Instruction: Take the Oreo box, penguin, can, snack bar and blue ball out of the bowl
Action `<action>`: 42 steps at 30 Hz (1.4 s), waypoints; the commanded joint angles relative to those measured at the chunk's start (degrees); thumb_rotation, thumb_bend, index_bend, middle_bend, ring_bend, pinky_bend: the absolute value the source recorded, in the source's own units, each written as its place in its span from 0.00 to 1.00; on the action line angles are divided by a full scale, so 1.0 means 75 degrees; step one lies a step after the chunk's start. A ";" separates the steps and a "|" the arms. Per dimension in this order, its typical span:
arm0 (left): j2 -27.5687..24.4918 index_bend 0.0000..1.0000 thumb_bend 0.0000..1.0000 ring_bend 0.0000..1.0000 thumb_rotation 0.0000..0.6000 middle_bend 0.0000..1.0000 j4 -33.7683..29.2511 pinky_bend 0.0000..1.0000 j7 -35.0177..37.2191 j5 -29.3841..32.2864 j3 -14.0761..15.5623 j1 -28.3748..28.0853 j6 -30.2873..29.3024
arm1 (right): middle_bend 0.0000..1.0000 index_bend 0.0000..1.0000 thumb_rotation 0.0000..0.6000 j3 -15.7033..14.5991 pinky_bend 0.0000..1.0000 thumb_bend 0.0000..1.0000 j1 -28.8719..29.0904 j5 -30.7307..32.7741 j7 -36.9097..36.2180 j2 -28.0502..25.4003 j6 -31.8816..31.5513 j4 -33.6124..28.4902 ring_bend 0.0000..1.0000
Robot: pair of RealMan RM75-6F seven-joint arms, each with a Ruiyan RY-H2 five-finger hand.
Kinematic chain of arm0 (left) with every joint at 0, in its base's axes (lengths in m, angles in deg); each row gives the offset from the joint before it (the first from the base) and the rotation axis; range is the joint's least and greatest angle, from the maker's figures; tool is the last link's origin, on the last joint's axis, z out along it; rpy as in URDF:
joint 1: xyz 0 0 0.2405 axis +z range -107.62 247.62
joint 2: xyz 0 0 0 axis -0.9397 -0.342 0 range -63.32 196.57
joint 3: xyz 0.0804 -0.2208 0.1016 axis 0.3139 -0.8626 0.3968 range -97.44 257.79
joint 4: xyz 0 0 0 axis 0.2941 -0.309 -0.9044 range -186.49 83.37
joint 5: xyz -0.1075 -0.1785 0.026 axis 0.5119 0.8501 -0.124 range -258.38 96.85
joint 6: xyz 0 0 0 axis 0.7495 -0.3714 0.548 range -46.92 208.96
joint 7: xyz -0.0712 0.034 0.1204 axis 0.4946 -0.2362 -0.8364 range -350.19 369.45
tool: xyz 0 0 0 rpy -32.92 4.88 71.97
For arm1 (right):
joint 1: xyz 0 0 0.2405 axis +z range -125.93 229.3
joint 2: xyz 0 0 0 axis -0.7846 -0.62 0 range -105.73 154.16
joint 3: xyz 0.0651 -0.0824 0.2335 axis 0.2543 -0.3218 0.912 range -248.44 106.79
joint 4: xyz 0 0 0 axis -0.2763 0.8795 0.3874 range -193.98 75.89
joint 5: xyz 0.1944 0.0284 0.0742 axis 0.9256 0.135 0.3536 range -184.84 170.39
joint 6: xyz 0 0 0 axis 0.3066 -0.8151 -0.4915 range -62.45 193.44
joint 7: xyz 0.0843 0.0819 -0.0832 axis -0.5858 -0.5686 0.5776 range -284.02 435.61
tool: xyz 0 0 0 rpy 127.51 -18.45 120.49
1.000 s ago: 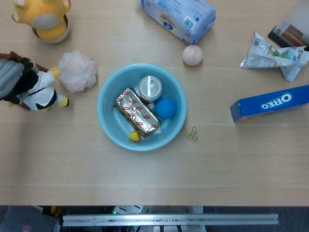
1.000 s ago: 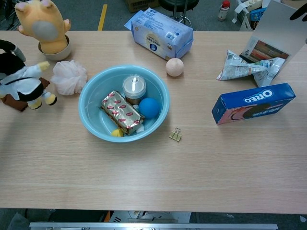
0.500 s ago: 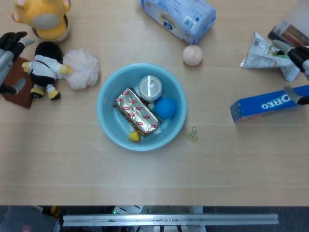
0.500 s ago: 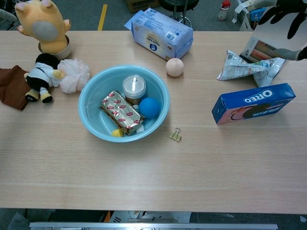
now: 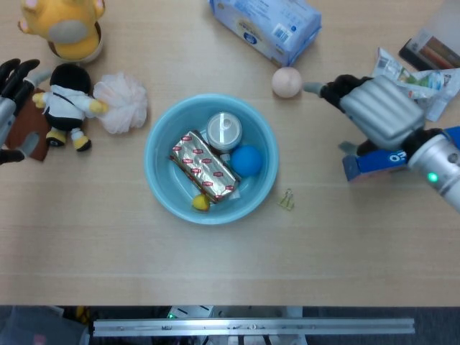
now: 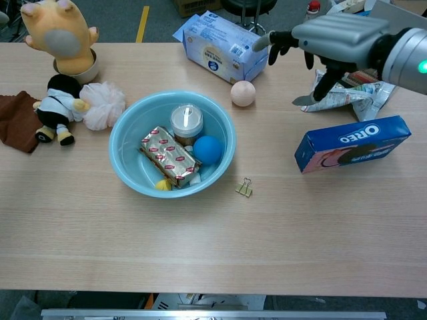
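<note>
Head view: right hand [image 5: 377,111], fingers spread and holding nothing, should descend over the bowl [image 5: 162,187] and grasp the can [image 5: 224,131] (upright) by its sides.

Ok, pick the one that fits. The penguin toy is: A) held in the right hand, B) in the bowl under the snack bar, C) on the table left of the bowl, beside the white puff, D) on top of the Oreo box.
C: the penguin toy lies on the table left of the bowl, right beside the white puff, with neither hand holding it.
</note>
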 commanded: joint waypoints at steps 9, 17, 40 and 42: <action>-0.0127 0.09 0.37 0.01 1.00 0.06 -0.0174 0.22 0.0036 -0.0315 0.0079 0.0234 -0.0197 | 0.29 0.13 1.00 -0.0288 0.44 0.16 0.2239 0.2867 0.2791 0.2476 -0.0571 0.1049 0.21; -0.0170 0.09 0.37 0.01 1.00 0.06 -0.0091 0.22 0.0455 -0.0332 0.0090 0.0327 -0.0141 | 0.29 0.13 1.00 -0.0406 0.44 0.15 0.3024 0.3956 0.3726 0.3634 -0.1149 0.1901 0.22; -0.0132 0.09 0.37 0.01 1.00 0.06 0.0293 0.22 0.0950 -0.0467 0.0061 0.0521 -0.0213 | 0.29 0.13 1.00 -0.0389 0.44 0.15 0.3892 0.4460 0.4537 0.5283 -0.1429 0.3611 0.22; -0.0147 0.09 0.37 0.01 1.00 0.06 0.0299 0.22 0.0971 -0.0481 0.0064 0.0528 -0.0206 | 0.29 0.13 1.00 -0.0372 0.44 0.15 0.3918 0.4537 0.4577 0.5348 -0.1403 0.3680 0.22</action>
